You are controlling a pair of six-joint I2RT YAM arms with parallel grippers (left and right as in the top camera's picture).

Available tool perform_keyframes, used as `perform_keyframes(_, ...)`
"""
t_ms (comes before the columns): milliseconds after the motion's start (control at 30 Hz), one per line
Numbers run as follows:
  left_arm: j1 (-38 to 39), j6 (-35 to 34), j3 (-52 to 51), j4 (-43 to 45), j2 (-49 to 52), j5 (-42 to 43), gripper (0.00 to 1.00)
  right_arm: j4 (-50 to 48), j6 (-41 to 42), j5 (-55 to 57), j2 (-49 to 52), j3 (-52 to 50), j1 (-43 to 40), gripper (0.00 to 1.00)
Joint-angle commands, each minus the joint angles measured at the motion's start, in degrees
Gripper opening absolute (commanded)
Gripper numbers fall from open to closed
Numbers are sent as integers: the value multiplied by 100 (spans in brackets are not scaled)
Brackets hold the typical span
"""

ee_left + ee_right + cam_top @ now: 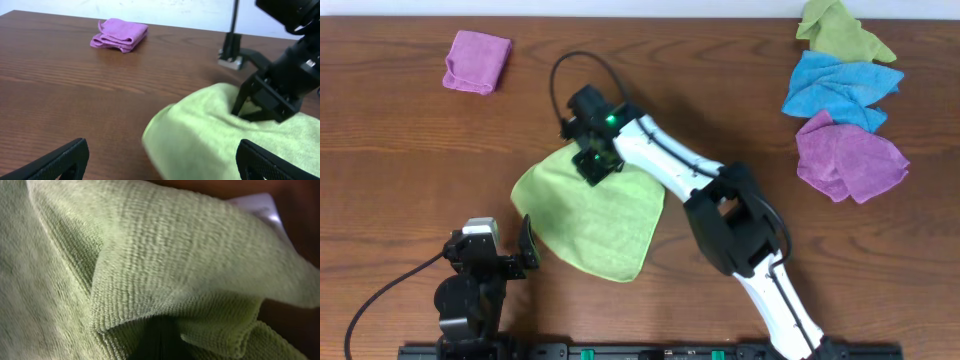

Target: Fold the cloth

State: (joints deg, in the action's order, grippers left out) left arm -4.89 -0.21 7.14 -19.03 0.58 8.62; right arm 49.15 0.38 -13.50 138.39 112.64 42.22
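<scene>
A light green cloth [590, 215] lies partly folded on the wooden table, left of centre. My right gripper [596, 163] is shut on the cloth's far edge and holds it bunched over the rest. In the right wrist view the green cloth [150, 265] fills the frame and hides the fingers. In the left wrist view the cloth [210, 135] lies ahead with the right gripper [255, 107] pinching it. My left gripper [160, 160] is open and empty, raised at the cloth's near left edge; it shows in the overhead view [525, 245].
A folded purple cloth [477, 61] lies at the far left and shows in the left wrist view [120, 34]. At the far right lie crumpled green [840, 30], blue [840, 88] and purple [850, 155] cloths. The right arm [720, 200] crosses the table's middle.
</scene>
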Motion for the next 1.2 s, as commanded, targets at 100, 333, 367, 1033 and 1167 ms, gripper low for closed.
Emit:
perform_keyframes(100,-31,-63,-125,-37,-33,17,95,195,-129,63,131,269,-293,2)
perform_keyframes(333,-31,-63,-125,-37,-33,17,96,1403,-107,-190,-122,1491,-918,45)
perform_keyframes(367,-31,-63,-125,-35,-33,15,96,1598,-109,-350,-205,1626,-1003,47)
perform_keyframes(1033,-31,-63,-125,-37,-33,17,95,1333,59,-754,-3191,-1878,-1869,63)
perform_keyframes(1167,-31,-63,-125,-35,-33,17,95,743,280,-986,-3491,-2879,-1812,63)
